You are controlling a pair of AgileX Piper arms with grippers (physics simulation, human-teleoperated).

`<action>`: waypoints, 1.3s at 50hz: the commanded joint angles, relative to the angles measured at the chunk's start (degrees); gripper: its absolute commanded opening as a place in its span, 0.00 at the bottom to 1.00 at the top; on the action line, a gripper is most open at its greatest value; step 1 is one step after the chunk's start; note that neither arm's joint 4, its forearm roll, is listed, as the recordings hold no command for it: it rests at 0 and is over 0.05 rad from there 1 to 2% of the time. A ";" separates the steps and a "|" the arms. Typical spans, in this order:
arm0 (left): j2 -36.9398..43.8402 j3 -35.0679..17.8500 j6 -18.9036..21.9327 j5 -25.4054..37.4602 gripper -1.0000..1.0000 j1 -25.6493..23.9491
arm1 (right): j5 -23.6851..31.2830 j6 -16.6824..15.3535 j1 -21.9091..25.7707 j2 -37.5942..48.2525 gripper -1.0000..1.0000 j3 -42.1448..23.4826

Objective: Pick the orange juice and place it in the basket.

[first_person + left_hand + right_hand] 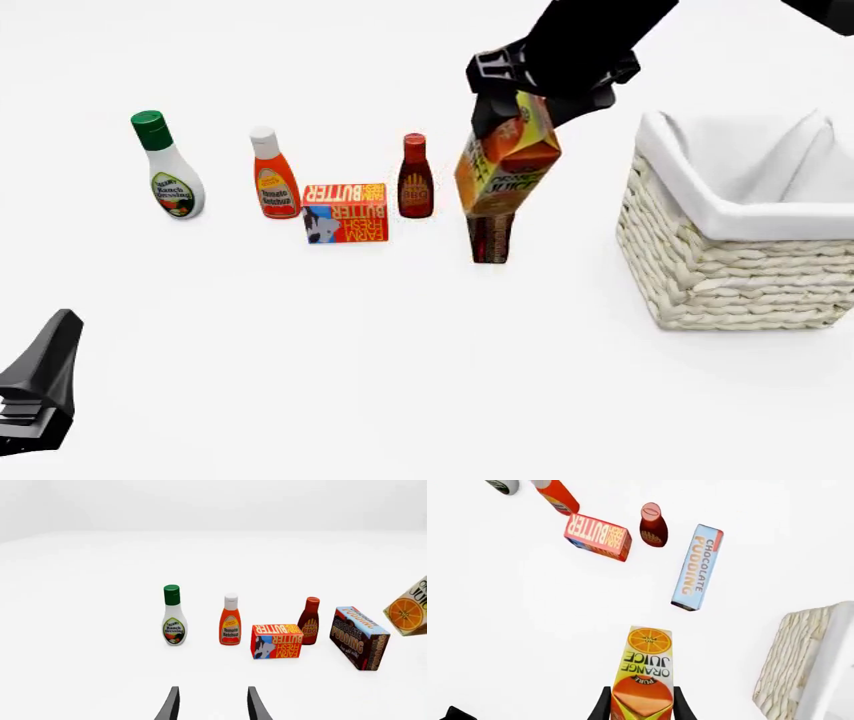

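Note:
The orange juice point(507, 158) carton hangs tilted in the air above the table, held at its gable top by my right gripper point(534, 100), which is shut on it. From the right wrist the orange juice point(644, 672) shows between the two fingers point(603, 705). A corner of the orange juice point(408, 611) also enters the left wrist view. The basket point(747, 255), cream wicker with white lining, stands at the right, apart from the carton. My left gripper point(212, 705) is open and empty, low at the front left point(40, 385).
Standing in a row on the table are a ranch dressing bottle point(168, 168), a ketchup bottle point(275, 175), a red butter box point(344, 212), a BBQ sauce bottle point(415, 178) and the chocolate pudding box point(491, 238), which is right under the lifted carton.

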 commanded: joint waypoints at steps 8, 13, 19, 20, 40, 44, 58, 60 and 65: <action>-0.10 0.06 0.00 0.03 1.00 -0.02 | 0.00 -5.72 -4.71 -2.39 0.00 -4.04; -0.11 0.06 0.00 0.03 1.00 -0.03 | 0.00 -7.24 -5.32 -2.57 0.00 -4.70; -0.11 0.05 0.01 0.04 1.00 -0.02 | 0.00 -8.97 -6.86 -2.99 0.00 -5.44; -0.12 0.05 0.01 0.04 1.00 -0.01 | 0.00 -9.40 -7.12 -3.07 0.00 -5.48; -0.11 0.05 0.01 0.04 1.00 -0.01 | 0.00 -16.15 -13.88 -5.44 0.00 -8.92; -0.09 0.06 -0.01 0.03 1.00 -0.01 | 0.00 -16.70 -14.31 -5.70 0.00 -9.37; -0.09 0.06 -0.01 0.03 1.00 -0.02 | 0.00 -18.99 -17.89 -7.69 0.00 -9.61; -0.13 0.05 0.00 0.05 1.00 -0.01 | 0.00 -19.11 -18.22 -7.95 0.00 -9.60; -0.10 0.05 0.01 0.03 1.00 -0.02 | 0.00 -20.28 -20.50 -9.06 0.00 -8.20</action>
